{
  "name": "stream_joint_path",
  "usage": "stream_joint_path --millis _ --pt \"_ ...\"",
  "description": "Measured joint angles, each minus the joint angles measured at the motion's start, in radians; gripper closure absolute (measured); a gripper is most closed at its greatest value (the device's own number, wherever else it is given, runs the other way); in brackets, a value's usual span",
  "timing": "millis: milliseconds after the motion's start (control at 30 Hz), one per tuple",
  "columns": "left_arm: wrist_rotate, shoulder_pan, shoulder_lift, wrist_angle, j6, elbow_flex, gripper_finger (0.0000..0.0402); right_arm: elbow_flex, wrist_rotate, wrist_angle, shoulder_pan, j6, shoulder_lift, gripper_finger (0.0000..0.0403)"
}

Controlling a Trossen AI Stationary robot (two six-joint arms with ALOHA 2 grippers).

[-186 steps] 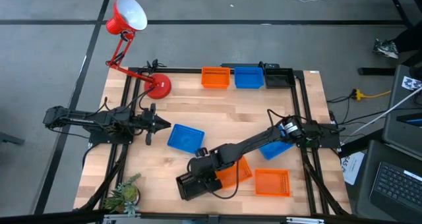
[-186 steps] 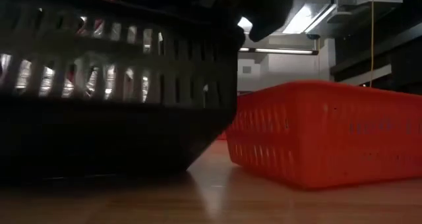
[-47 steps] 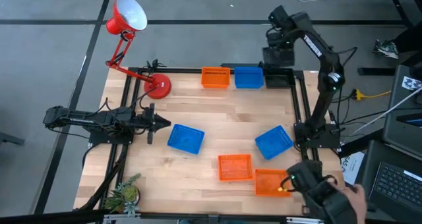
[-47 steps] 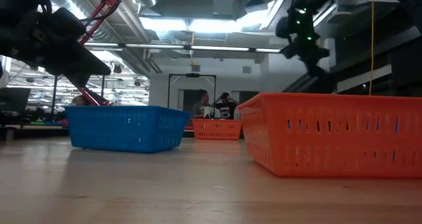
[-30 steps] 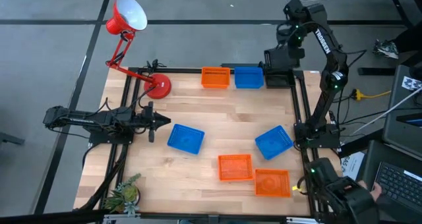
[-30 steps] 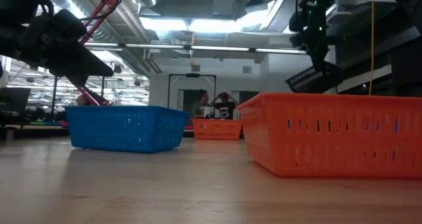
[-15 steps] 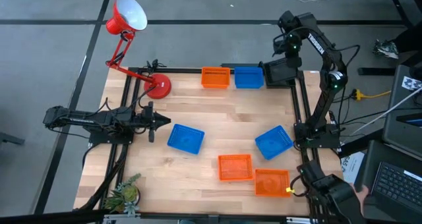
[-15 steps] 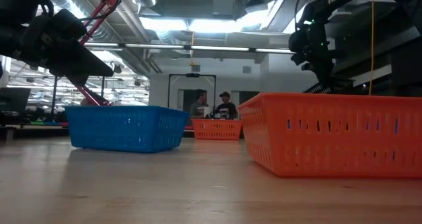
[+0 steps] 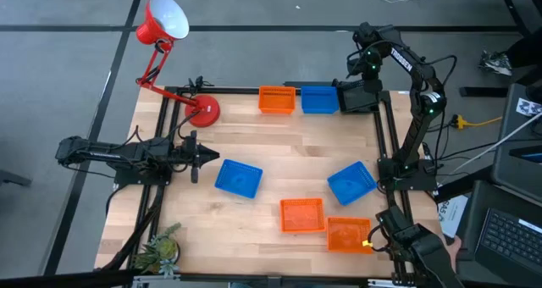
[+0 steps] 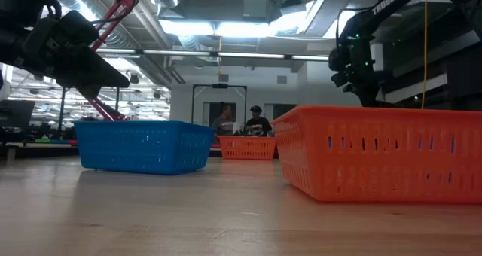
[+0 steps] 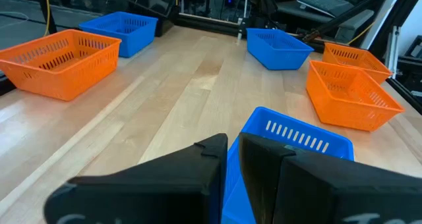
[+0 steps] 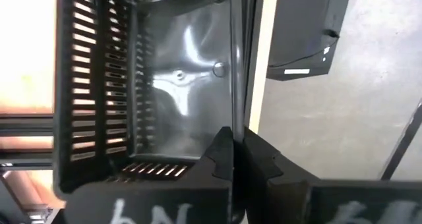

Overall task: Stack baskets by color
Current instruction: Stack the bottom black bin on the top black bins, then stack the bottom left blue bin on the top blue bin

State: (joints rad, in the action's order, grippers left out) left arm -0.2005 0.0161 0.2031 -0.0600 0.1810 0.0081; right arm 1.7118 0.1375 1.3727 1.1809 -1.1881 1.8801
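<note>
The right pincer (image 9: 362, 78) was clamped shut on the black basket's (image 9: 359, 96) wall at the tabletop's (image 9: 279, 161) far right corner, beside the blue basket (image 9: 319, 99), its long axis along the far edge. The left pincer (image 9: 209, 160) waited nearly closed, empty, by another blue basket (image 9: 238, 178); bare wood lay between.

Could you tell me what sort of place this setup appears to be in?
Probably a robotics lab: a framed wooden table, open ceiling ducts with strip lights, and people at benches behind.
</note>
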Motion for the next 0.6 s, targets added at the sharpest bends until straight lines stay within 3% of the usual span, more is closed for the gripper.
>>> stream_joint_path --millis 600 --pt "0.000 0.000 0.000 0.000 0.000 0.000 0.0370 -0.011 0.018 -0.039 -0.001 0.002 0.000 0.0355"
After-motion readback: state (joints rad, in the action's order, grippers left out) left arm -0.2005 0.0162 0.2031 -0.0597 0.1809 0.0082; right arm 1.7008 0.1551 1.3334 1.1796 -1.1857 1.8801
